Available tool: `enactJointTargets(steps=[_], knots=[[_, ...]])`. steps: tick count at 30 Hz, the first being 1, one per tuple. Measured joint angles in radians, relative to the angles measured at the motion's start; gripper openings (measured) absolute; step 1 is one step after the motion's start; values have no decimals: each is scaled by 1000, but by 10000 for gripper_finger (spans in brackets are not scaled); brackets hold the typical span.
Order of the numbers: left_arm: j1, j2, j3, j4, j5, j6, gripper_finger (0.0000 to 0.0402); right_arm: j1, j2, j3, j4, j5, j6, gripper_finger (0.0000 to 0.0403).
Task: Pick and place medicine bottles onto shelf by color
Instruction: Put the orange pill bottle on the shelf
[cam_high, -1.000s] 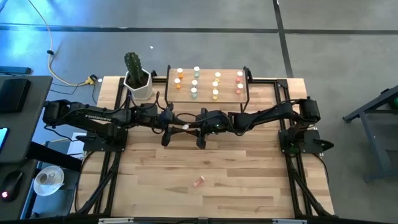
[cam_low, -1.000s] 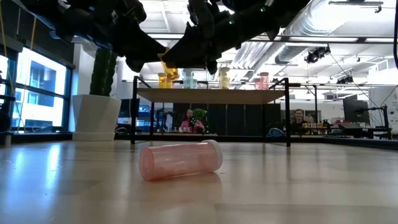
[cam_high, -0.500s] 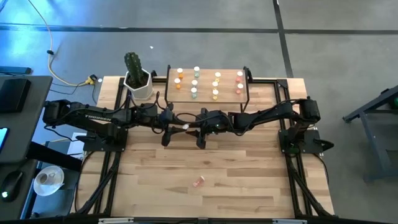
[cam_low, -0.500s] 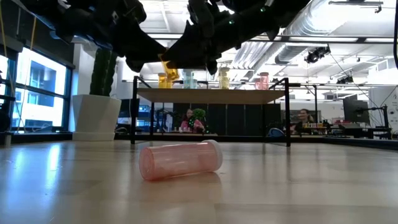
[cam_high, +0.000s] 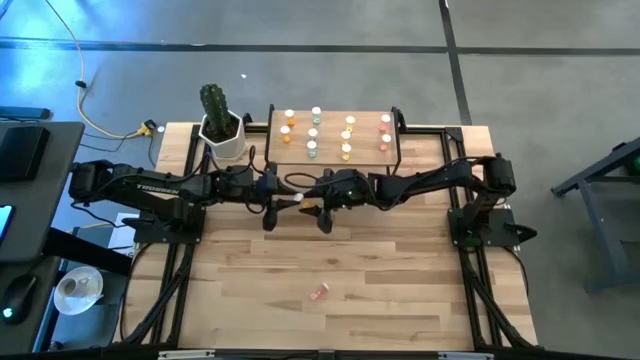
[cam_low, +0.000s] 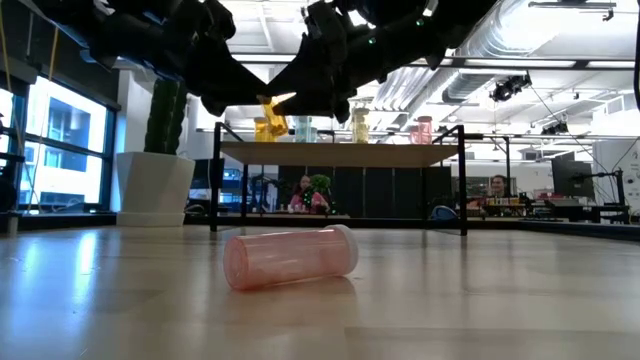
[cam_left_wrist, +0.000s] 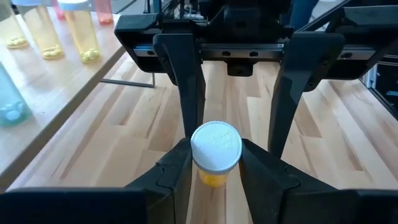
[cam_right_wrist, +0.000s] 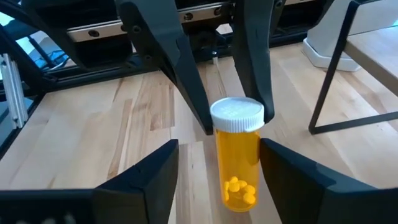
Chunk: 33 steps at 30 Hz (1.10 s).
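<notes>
An orange medicine bottle (cam_right_wrist: 239, 163) with a white cap hangs in the air between my two grippers, above the middle of the table. My left gripper (cam_left_wrist: 216, 155) is shut on it. My right gripper (cam_right_wrist: 217, 148) faces it from the table's right, open; its fingers stand on either side of the bottle's body without touching. Behind them stands the shelf (cam_high: 330, 150), with several capped bottles upright in rows of orange, pale green, yellow and pink. One pink bottle (cam_high: 319, 292) lies on its side on the tabletop near the front. My left gripper pinches the orange bottle at its cap end (cam_left_wrist: 196, 158) between its two fingers (cam_left_wrist: 174, 171). The fingers come roughly level from the table's left. The bottle is lifted clear of the table, its cap toward my left wrist and its body sticking out past the fingertips.
A potted cactus (cam_high: 222, 125) in a white pot stands left of the shelf at the far edge. The shelf's black frame (cam_low: 214, 175) rises behind the grippers. Bare wooden tabletop (cam_high: 400, 280) lies around the fallen pink bottle (cam_low: 290, 258).
My right gripper has opened and let go of the orange bottle, which stays in my left gripper at about the same spot. The pink bottle on the table has not moved.
</notes>
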Motion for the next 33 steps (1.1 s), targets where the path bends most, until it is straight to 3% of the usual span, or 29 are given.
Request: enactJointTargets(steps=[10, 19, 27, 33], knots=[[37, -17, 0, -19, 0, 1, 108, -20, -12, 0, -32, -1, 2, 216], [91, -122, 2, -100, -1, 47, 108, -21, -101, 0, -86, 15, -43, 216], [205, -171, 183, -409, -36, 152, 107, -33, -171, 0, -118, 15, -129, 216], [296, -163, 264, -483, -56, 223, 108, -63, -213, 0, -175, 95, -133, 216]])
